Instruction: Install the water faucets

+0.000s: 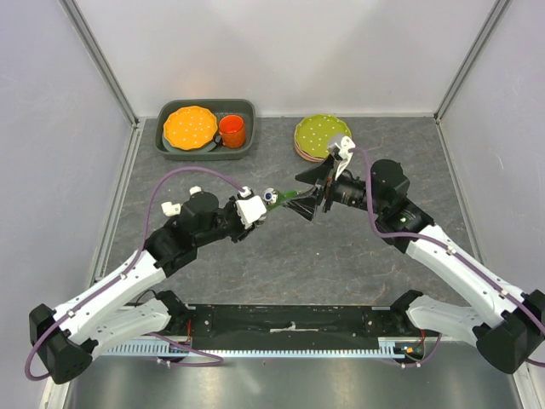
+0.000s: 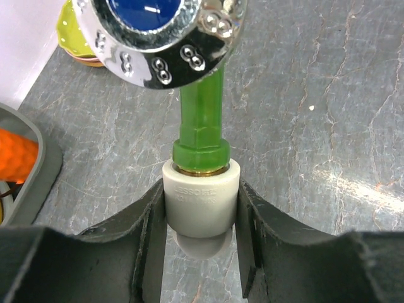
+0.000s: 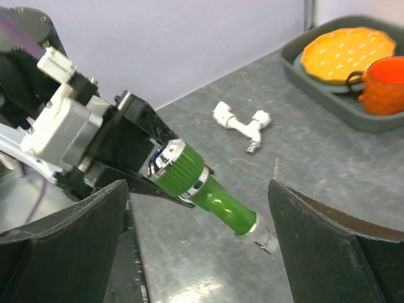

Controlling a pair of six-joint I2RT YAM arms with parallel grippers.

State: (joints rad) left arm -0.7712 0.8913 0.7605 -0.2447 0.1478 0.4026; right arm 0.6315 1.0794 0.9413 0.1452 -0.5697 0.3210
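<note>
The green water faucet (image 1: pixel 279 196) is held in the air over the middle of the table. My left gripper (image 1: pixel 258 209) is shut on its white cylindrical end piece (image 2: pixel 201 201). The green body (image 2: pixel 201 113) and the chrome knob with a blue cap (image 2: pixel 158 28) point toward the left wrist camera. My right gripper (image 1: pixel 311 203) is open, its fingers (image 3: pixel 63 246) standing apart on both sides of the faucet's green spout (image 3: pixel 218 203) without touching it. The all-white faucet (image 3: pixel 243 121) lies on the table behind.
A grey tray (image 1: pixel 248 111) at the back left holds an orange plate (image 1: pixel 190 126) and an orange mug (image 1: pixel 232 130). A stack of green plates (image 1: pixel 317 136) stands at the back centre. White walls close off the table on three sides.
</note>
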